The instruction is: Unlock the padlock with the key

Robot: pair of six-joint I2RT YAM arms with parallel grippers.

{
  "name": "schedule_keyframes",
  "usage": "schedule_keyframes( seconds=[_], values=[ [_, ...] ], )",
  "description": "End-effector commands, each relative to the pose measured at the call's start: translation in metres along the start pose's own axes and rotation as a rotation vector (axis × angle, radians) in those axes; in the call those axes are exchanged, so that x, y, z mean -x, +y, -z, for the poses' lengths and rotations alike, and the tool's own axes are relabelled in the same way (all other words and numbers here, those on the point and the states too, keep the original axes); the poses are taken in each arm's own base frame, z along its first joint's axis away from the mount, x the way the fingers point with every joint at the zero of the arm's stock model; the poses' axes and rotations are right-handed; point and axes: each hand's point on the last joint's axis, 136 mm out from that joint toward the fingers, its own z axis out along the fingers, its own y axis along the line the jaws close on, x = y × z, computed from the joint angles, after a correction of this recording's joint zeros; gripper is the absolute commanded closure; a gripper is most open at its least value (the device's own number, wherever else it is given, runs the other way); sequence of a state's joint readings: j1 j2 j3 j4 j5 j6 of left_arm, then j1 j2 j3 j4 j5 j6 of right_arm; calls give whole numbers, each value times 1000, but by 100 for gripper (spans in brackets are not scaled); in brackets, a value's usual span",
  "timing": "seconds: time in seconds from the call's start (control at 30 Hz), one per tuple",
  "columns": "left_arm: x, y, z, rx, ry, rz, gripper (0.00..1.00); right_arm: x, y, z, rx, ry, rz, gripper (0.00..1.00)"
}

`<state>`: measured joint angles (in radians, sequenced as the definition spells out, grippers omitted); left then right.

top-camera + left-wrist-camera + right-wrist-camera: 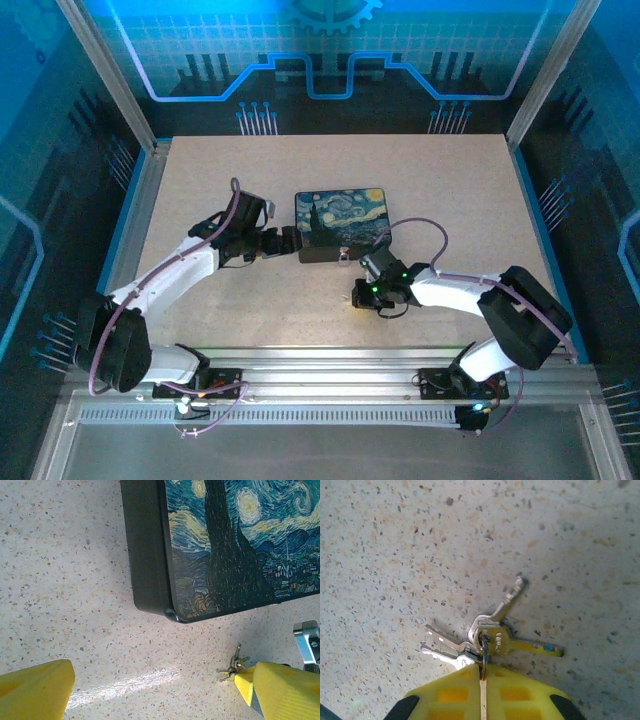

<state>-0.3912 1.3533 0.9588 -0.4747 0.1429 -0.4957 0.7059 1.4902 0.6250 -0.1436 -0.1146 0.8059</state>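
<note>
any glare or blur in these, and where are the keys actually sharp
Right wrist: the tiny silvery metal key bunch is sharp, with short soft shadows. Left wrist: a pale glare streak crosses the speckled tabletop; the keys are small and slightly soft. Top external: blue light tints the enclosure walls, while the tabletop is evenly lit.

The key [490, 636] is a small silvery bunch on one ring, with thin blades splayed flat on the speckled counter [395, 540]. Its ring is pinched by the right tool [482, 675], whose yellow tips are pressed together.
</note>
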Motion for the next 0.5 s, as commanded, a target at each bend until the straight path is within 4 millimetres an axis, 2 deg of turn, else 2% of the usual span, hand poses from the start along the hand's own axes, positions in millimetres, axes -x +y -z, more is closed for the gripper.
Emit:
schedule_keyframes(
  seconds=[0.0, 0.27, 0.47],
  values=[
    [3, -11, 9, -29, -7, -23, 7, -8, -16, -3, -24, -8, 15, 94],
    [-7, -18, 6, -71, 31, -25, 7, 19, 23, 27, 152, -142, 93, 96],
    [-20, -39, 0, -180, 88, -31, 8, 30, 33, 43, 226, -179, 79, 96]
  ],
)
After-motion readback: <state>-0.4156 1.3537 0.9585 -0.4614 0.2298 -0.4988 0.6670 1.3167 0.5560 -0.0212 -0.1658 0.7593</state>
